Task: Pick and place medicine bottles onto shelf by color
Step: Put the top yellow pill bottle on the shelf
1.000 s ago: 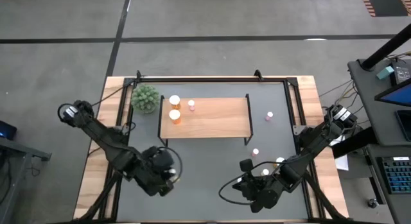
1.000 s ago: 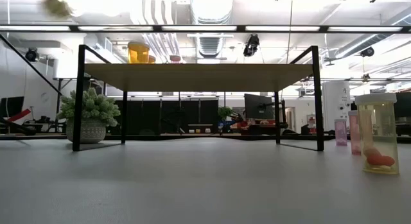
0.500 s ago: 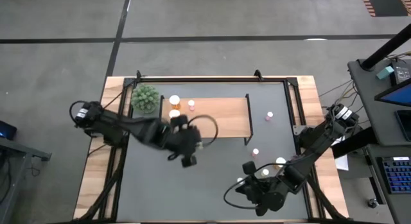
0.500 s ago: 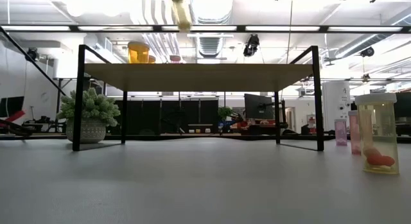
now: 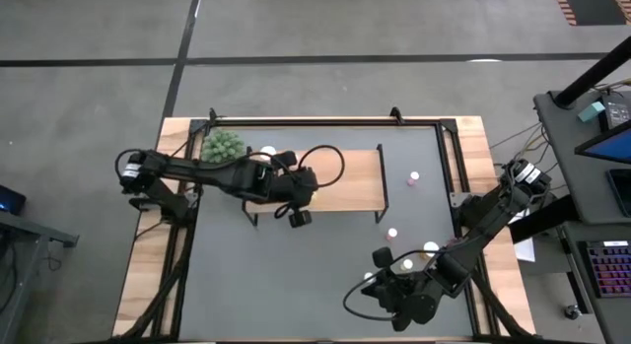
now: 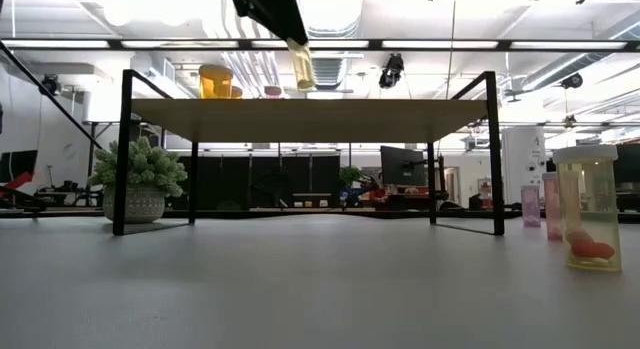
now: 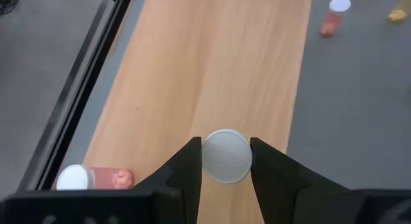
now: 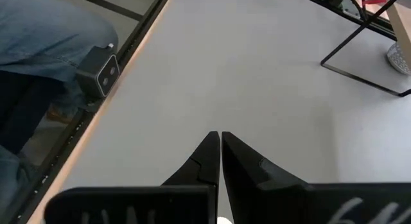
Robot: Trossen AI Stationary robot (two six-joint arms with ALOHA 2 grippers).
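Grey and wood-edged, the table (image 5: pixel 325 275) sat on a concrete floor, with a bright ceiling of pipes and lights behind it in the low view. At the far left corner of the table stood a green plant ball (image 5: pixel 223 146) in its pot, just beside the shelf's left end. The shelf (image 5: pixel 350 181), a light wooden board on thin black legs, lay across the far middle of the table. One white-capped bottle (image 5: pixel 267 152) showed on its left end, and the low view showed an orange bottle (image 6: pixel 215 82) standing there.

The left gripper (image 7: pixel 225 161) reached over the left part of the shelf, its fingers (image 7: pixel 190 165) clamped on a white-capped yellow bottle (image 7: pixel 225 156) held above the board. A pink bottle (image 7: pixel 96 178) stood upright on the wood nearby.

Right of the shelf, on the table, stood several small bottles: a pink one (image 5: pixel 413 176) well apart from the others, another (image 5: pixel 392 233) near the shelf's front right leg, and a larger yellow one (image 6: pixel 587 209) closest to the low camera.

The right gripper (image 8: pixel 219 139) hung low over the near right part of the table, fingers pressed together and holding nothing.
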